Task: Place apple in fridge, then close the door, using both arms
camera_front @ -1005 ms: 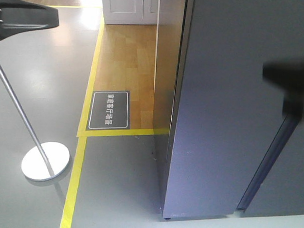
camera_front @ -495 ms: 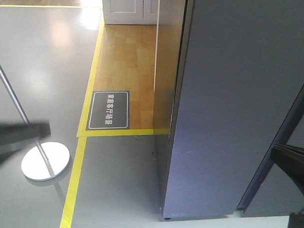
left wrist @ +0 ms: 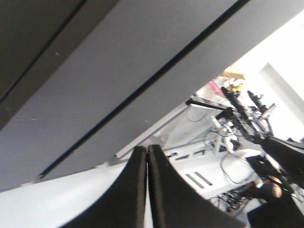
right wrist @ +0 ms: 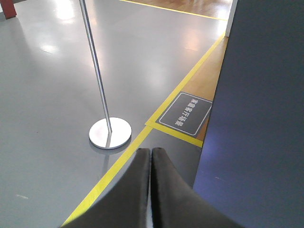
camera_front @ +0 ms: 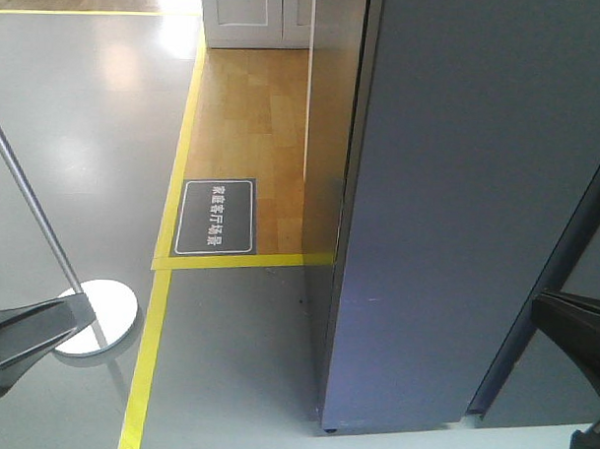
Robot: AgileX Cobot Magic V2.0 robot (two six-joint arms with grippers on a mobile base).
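Observation:
No apple shows in any view. The fridge [camera_front: 449, 190] fills the right of the front view as flat dark slate-grey panels, and its side [right wrist: 259, 118] shows in the right wrist view. A thin dark seam runs between two grey panels and no white inside shows, so I cannot pick out the door for certain. My left gripper [camera_front: 75, 315] hangs low at the left over the floor, its fingers pressed together [left wrist: 146, 151] and empty. Low at the right by the fridge's foot, my right gripper [camera_front: 546, 307] is also shut on nothing [right wrist: 151, 152].
A silver pole on a round base [camera_front: 90, 316] [right wrist: 110, 133] stands on the grey floor at the left. Yellow floor tape [camera_front: 154, 318] borders a wooden patch with a dark sign [camera_front: 214, 217]. A white panelled cabinet [camera_front: 253, 16] is at the back. White base and cables [left wrist: 228, 142].
Both grippers dropped from the upper part of the front view to its bottom corners. The left kept sinking in the last half second. The right stayed about where it was.

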